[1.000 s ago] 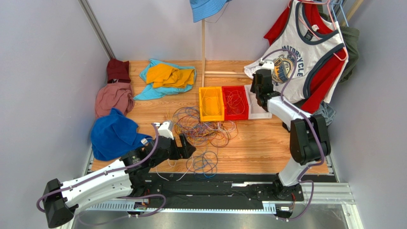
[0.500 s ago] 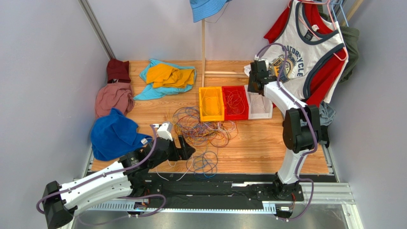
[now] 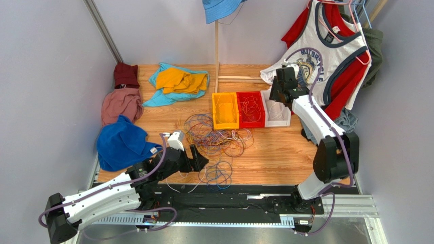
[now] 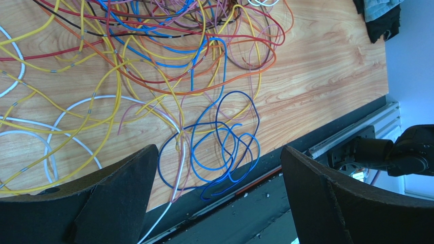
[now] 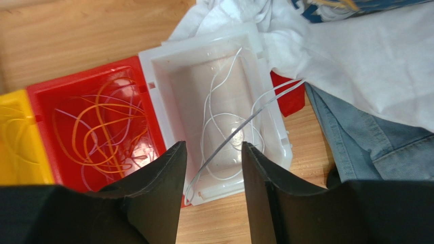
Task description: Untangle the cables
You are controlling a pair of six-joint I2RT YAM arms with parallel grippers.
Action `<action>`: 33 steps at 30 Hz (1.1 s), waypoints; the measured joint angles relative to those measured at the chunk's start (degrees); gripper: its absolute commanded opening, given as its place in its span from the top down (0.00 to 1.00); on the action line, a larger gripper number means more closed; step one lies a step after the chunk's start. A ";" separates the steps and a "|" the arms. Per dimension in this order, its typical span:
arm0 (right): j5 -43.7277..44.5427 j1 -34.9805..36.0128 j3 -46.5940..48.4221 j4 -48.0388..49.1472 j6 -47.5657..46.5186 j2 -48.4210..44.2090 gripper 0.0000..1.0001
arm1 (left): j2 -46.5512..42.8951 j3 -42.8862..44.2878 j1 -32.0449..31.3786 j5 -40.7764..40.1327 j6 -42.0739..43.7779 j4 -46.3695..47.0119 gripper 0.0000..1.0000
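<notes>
Bright, even light; shadows soft. Glare inside red bin [image 5: 81, 84]. Right-wrist fingers [image 5: 147, 203] dark, slightly out of focus.

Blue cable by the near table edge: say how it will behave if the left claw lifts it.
Probably floppy: the blue cable lies in loose uneven loops, so it should sag and trail. Likely light, being so thin. It may drag the white cable along, since that one crosses its loops.

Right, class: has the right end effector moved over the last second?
Yes: in the top view the right end effector shifted slightly rightward relative to the white bin.
</notes>
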 measured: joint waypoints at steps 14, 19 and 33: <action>-4.22 0.20 3.21 0.02 3.63 -1.92 0.46 | 0.79 2.12 0.00 -0.98 0.22 -1.88 0.01; -6.38 4.15 -9.38 6.47 6.19 -14.12 0.41 | 0.35 2.12 0.00 -2.62 0.26 -2.86 0.01; -11.02 31.23 -41.09 14.36 12.41 -50.45 0.47 | 18.38 7.04 0.00 -4.50 1.53 -2.25 0.05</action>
